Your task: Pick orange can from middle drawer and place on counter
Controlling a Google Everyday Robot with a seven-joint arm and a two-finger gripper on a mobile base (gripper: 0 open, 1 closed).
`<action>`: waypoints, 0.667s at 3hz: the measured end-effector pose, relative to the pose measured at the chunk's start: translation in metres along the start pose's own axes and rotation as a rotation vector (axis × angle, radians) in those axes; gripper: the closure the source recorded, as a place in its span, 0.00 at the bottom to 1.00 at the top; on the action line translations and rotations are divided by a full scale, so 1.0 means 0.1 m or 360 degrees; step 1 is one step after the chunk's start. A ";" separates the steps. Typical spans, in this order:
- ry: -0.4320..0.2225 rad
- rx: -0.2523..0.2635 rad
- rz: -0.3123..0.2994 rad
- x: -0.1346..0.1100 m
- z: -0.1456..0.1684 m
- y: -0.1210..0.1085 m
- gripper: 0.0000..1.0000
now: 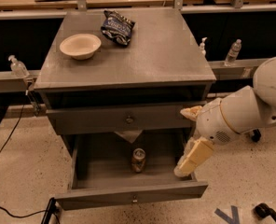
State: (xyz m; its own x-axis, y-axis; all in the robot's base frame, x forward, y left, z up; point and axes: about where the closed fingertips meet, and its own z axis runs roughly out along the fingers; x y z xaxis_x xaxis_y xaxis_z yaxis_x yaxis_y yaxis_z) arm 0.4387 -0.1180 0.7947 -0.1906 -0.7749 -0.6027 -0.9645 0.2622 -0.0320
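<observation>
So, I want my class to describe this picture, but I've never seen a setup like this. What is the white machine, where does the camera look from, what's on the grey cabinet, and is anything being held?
The white shape on the right is a robot arm. Its cream pincer hangs over the right side of the open middle drawer. A single camera looks down at the cabinet from the front. On the counter sit a pale bowl and a dark snack bag. The orange can stands upright in the drawer, apart from the pincer, so nothing is held. The drawer above is shut.
</observation>
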 end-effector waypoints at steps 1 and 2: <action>0.0004 -0.0076 -0.0028 -0.03 0.04 0.02 0.00; -0.0140 -0.0199 -0.0001 0.08 0.61 0.11 0.00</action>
State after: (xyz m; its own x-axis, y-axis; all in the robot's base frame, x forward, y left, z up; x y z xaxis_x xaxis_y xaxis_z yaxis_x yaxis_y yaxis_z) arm 0.4381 -0.0859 0.7407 -0.1787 -0.7200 -0.6705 -0.9809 0.1839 0.0639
